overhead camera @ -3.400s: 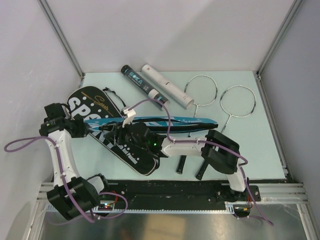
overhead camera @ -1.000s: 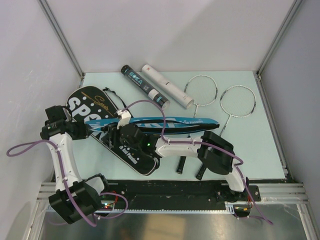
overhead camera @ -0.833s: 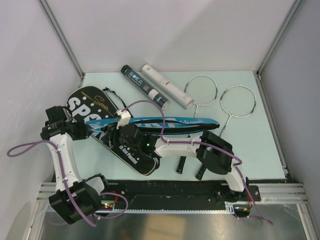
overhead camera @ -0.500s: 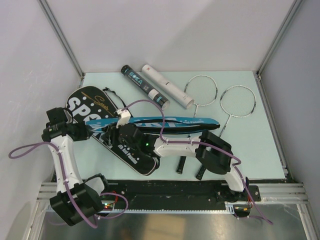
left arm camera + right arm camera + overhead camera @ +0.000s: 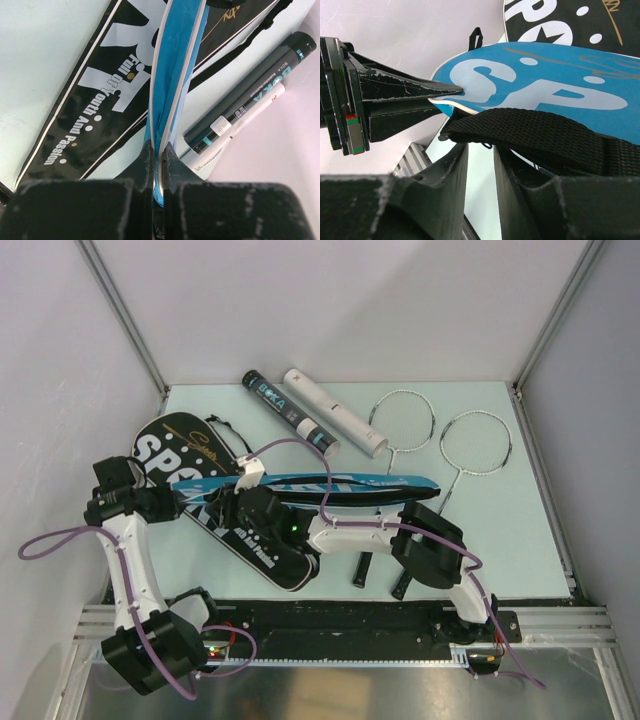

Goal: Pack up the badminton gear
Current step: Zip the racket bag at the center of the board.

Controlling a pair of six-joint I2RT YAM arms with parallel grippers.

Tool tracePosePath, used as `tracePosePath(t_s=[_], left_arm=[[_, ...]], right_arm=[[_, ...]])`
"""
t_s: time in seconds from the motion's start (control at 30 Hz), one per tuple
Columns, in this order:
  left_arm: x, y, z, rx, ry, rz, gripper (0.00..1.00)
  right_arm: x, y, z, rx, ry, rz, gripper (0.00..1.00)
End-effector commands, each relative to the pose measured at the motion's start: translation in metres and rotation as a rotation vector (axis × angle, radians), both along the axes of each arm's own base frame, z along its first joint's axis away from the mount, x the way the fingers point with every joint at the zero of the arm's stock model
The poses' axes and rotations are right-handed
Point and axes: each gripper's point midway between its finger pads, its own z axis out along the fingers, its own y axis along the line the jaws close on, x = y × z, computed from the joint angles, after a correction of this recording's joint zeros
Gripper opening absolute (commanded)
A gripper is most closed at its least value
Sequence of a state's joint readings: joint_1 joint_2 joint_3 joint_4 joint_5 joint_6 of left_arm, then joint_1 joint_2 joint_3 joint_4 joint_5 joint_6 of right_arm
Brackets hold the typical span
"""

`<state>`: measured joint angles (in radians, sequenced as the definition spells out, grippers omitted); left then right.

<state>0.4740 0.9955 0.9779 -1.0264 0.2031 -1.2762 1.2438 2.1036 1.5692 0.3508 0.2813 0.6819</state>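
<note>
Blue bag (image 5: 545, 90) "SP": left end effector (image 5: 159, 150) clamps edge; right end effector (image 5: 481, 150) unclear.

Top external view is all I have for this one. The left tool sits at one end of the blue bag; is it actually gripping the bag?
Observer: Yes. The left wrist view shows the left tool shut on the blue bag's edge, pinched between its fingers.
Operator: And the right tool? I can't make it out from above.
Observer: In the right wrist view the right tool has its fingers slightly apart just under the bag's black strap, with nothing in the gap.
Operator: Any print on the bag's face?
Observer: Large white letters, S and P.
</note>
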Motion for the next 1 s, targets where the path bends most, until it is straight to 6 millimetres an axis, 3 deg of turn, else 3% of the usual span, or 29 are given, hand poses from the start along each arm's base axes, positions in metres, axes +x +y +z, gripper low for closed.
tracePosePath(t_s=[0.0, 0.13, 0.27, 0.43, 0.63, 0.8, 0.97], left_arm=[[-0.006, -0.012, 0.004, -0.048, -0.016, -0.011, 0.0], [-0.008, -0.015, -0.004, -0.068, 0.003, -0.016, 0.0], [-0.009, -0.016, -0.007, -0.071, 0.012, -0.024, 0.0], [-0.007, -0.014, -0.002, -0.058, -0.001, -0.029, 0.0], [-0.006, -0.007, 0.007, -0.029, -0.022, 0.022, 0.0], [-0.003, -0.005, 0.008, -0.031, -0.016, 0.021, 0.0], [-0.002, -0.002, 0.013, -0.022, -0.025, 0.039, 0.0]], right_arm=[[0.023, -0.001, 0.053, 0.13, -0.051, -0.082, 0.31], [0.026, -0.003, 0.056, 0.136, -0.049, -0.094, 0.25], [0.027, -0.006, 0.056, 0.133, -0.049, -0.092, 0.03], [0.022, -0.02, 0.056, 0.088, -0.091, -0.078, 0.0], [0.014, -0.054, 0.034, -0.003, -0.119, -0.082, 0.0], [0.015, -0.099, 0.009, -0.138, -0.117, -0.142, 0.0], [0.023, -0.168, -0.017, -0.274, -0.081, -0.275, 0.0]])
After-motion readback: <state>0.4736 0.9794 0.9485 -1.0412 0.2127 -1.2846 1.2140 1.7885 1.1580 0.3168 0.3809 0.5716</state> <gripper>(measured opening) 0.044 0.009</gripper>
